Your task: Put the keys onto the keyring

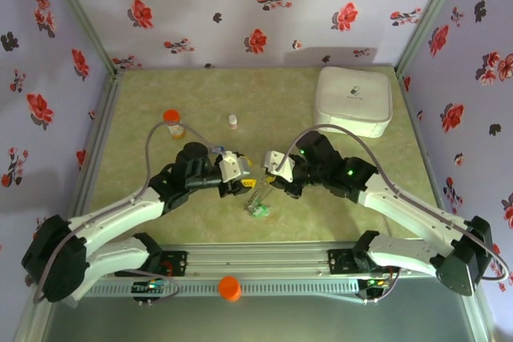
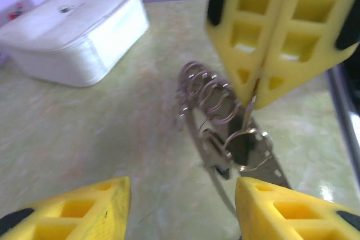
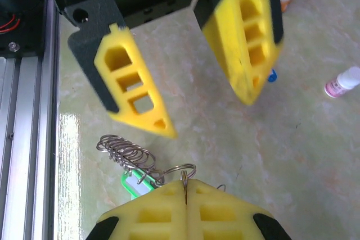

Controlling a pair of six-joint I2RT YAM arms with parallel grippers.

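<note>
Keyring of thin grey metal pinched in fully closed right hand; left hand half spread, empty, just beside keyring.

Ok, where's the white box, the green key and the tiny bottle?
white box (image 1: 355,98): top view, middle of its lid.
green key (image 3: 134,184): right wrist view, its plastic head.
tiny bottle (image 3: 341,84): right wrist view, its side.

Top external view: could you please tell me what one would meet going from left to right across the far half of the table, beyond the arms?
orange-capped bottle → small white-and-pink bottle → white box
</note>
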